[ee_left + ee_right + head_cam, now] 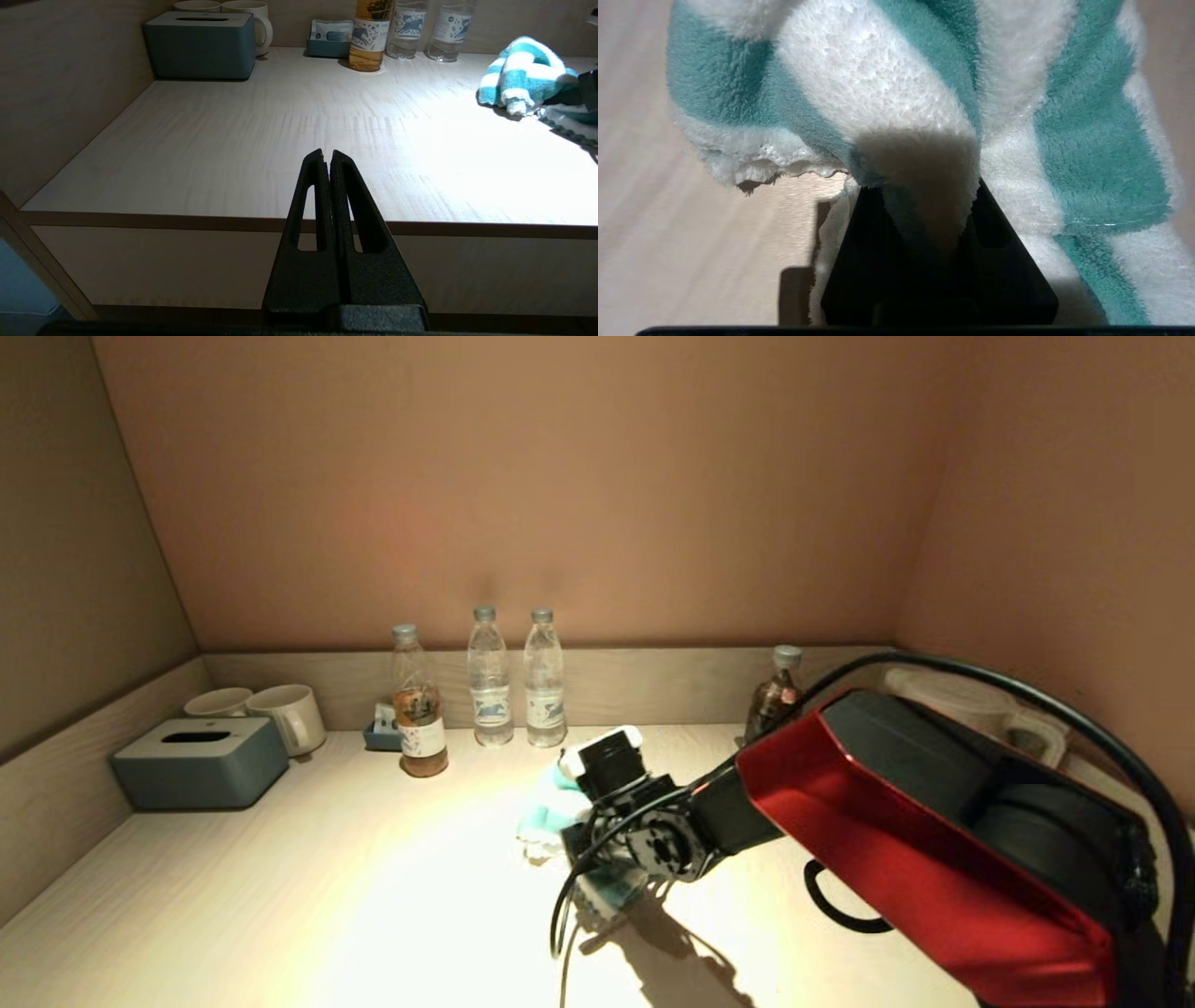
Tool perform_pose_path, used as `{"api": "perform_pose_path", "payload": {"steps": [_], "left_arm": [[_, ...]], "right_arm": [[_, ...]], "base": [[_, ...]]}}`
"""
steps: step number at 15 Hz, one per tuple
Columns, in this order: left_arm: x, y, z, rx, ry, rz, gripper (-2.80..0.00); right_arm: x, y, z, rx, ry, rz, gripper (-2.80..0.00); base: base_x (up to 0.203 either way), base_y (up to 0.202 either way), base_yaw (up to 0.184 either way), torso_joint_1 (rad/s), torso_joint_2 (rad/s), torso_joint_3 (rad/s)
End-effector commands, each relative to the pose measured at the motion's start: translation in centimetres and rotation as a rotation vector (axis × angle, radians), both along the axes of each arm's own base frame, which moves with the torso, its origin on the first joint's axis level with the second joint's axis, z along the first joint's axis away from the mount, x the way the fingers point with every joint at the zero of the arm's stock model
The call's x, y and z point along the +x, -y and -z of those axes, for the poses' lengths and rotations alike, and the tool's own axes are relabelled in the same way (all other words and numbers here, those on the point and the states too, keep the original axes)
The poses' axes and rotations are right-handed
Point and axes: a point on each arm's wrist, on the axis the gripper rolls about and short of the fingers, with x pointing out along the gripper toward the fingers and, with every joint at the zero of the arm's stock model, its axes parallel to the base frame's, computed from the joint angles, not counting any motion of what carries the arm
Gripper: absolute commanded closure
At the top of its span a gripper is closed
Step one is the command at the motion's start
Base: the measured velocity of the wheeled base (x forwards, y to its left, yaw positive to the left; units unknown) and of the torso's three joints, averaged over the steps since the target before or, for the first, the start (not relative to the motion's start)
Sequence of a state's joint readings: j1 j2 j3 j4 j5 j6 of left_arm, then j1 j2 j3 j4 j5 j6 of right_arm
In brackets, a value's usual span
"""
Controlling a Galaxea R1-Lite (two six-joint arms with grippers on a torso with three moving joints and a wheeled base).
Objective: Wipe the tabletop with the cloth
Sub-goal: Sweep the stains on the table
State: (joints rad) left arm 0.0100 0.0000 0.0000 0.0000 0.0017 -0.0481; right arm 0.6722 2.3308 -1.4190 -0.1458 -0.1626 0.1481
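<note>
My right gripper [924, 205] is down near the middle of the pale beige wood-grain counter [280, 896]. Its two black fingers are pinched tight on the soft teal and white striped cloth [896, 93]. A fold of the cloth sits squeezed between the fingers, and the rest bunches up in front of them and hangs down on both sides. The cloth [551, 807] rests on the counter, right under and ahead of my right gripper.

My left gripper [328, 161] waits off the front edge of the counter, well apart from the cloth [523, 74]. Its two black fingers are pressed together with nothing in them.

Far ahead of my right gripper, by the back rim, stand two clear water bottles [516, 677]. Just beside them is a bottle with brown drink [417, 709]. Another small dark bottle [775, 695] stands behind my red arm [915, 840]. Far off to the left of my right gripper sit a grey-blue tissue box [201, 761] and two white mugs [271, 714].
</note>
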Motion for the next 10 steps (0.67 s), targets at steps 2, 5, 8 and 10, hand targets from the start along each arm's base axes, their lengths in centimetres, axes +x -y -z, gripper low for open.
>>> {"api": "perform_pose_path", "payload": {"steps": [2, 5, 8, 10], "left_arm": [[0.0, 0.0, 0.0, -0.001, -0.002, -0.002, 0.0], [0.0, 0.0, 0.0, -0.001, -0.002, -0.001, 0.0], [0.0, 0.0, 0.0, -0.001, -0.002, -0.001, 0.0], [0.0, 0.0, 0.0, -0.001, -0.002, -0.001, 0.0]], "right_arm": [[-3.4, -4.2, -0.5, 0.004, 0.012, -0.113, 0.0], [-7.5, -6.8, -2.1, 0.008, 0.035, -0.208, 0.0], [-10.3, -6.6, -3.6, 0.01, 0.039, -0.253, 0.0], [-11.4, -4.9, -3.5, -0.018, 0.012, -0.248, 0.0]], "base": [[0.0, 0.0, 0.0, 0.0, 0.0, 0.0], [0.0, 0.0, 0.0, 0.0, 0.0, 0.0], [0.0, 0.0, 0.0, 0.0, 0.0, 0.0], [0.0, 0.0, 0.0, 0.0, 0.0, 0.0]]}}
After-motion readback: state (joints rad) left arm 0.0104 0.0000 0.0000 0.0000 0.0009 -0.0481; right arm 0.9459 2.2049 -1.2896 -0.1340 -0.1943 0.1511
